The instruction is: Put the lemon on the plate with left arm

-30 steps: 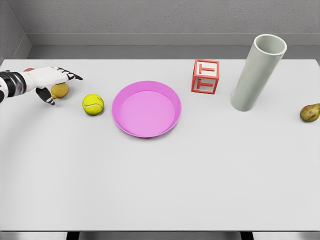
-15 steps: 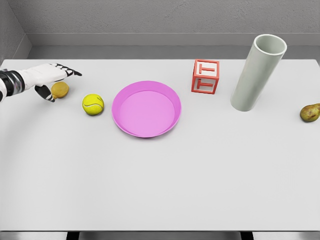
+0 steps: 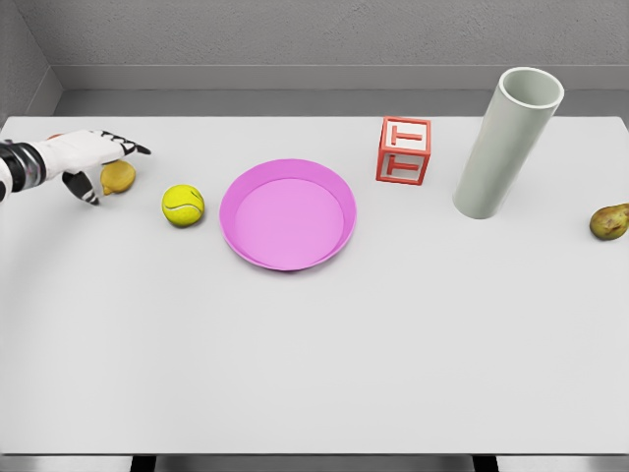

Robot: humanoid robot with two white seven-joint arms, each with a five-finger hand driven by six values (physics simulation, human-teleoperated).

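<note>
The plate (image 3: 288, 214) is pink. The lemon (image 3: 119, 176) is dull yellow, the tennis ball (image 3: 183, 206) bright yellow-green. The cube (image 3: 404, 150) is red, the tube (image 3: 506, 144) pale grey, the counter (image 3: 314, 344) white.

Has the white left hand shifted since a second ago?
Yes. The white left hand has drawn back leftward, away from the yellow tennis ball, uncovering more of the small yellow lemon.

On the white table (image 3: 314, 374), a yellow-green tennis ball (image 3: 183, 206) sits at nine o'clock. A red letter cube (image 3: 403, 150) stands at one o'clock, a tall grey open-topped cylinder (image 3: 506, 143) leans at two o'clock, and a brownish-green pear (image 3: 609, 221) lies at three.
</note>
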